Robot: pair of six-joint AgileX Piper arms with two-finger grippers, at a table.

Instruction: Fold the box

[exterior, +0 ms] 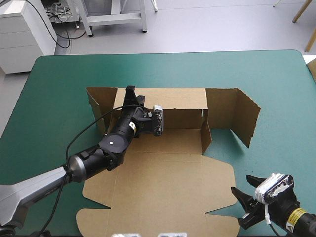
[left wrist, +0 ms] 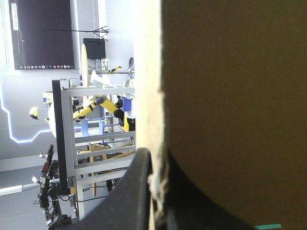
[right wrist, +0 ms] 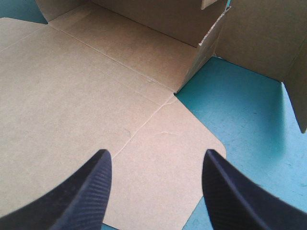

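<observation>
On the table (exterior: 59,89) we count one box (exterior: 163,182) and two grippers. The left gripper (exterior: 131,91) pinches its 11 o'clock wall; the right gripper (right wrist: 157,155), at 5 o'clock, is half open, empty.

The box (exterior: 163,182) lies near the centre of the teal-green table (exterior: 59,79). Its lid panel (exterior: 148,197) lies flat toward the near edge. The rear wall (exterior: 173,98) and the right side wall (exterior: 206,133) stand raised. A wing panel (exterior: 237,116) stands bent at the right end. The left gripper (exterior: 130,94) is at the rear wall's top edge near the left corner, its black fingers close together. The right gripper (exterior: 239,205) sits just beside the lid panel's right near corner, fingers spread apart.
</observation>
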